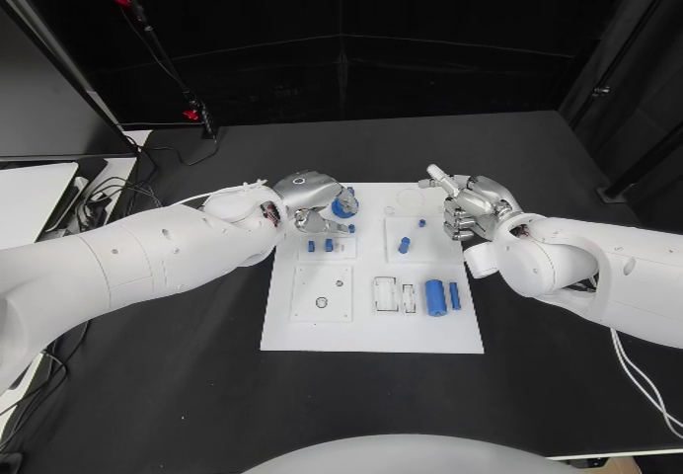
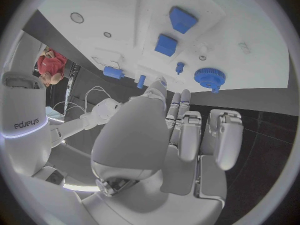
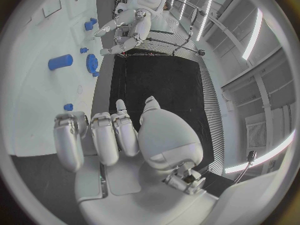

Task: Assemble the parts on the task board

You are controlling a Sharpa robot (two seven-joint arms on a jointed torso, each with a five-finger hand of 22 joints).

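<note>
The white task board (image 1: 370, 331) lies in the middle of the black table. A blue gear (image 1: 343, 206) sits at its far left corner, and my left hand (image 1: 306, 193) hovers right beside it, fingers apart, holding nothing. In the left wrist view the gear (image 2: 207, 77) lies just past the fingertips (image 2: 177, 101). Two small blue blocks (image 1: 321, 245) and a small peg (image 1: 348, 228) sit below the gear. More blue pegs (image 1: 405, 244) lie mid-board, and a blue cylinder (image 1: 435, 297) is at the right. My right hand (image 1: 470, 202) hangs over the far right corner, holding nothing.
Rectangular recesses (image 1: 386, 293) and a round hole (image 1: 321, 302) mark the board's near half. Cables (image 1: 157, 158) trail over the table's far left, beside a white surface (image 1: 29, 197). Bare black tabletop surrounds the board.
</note>
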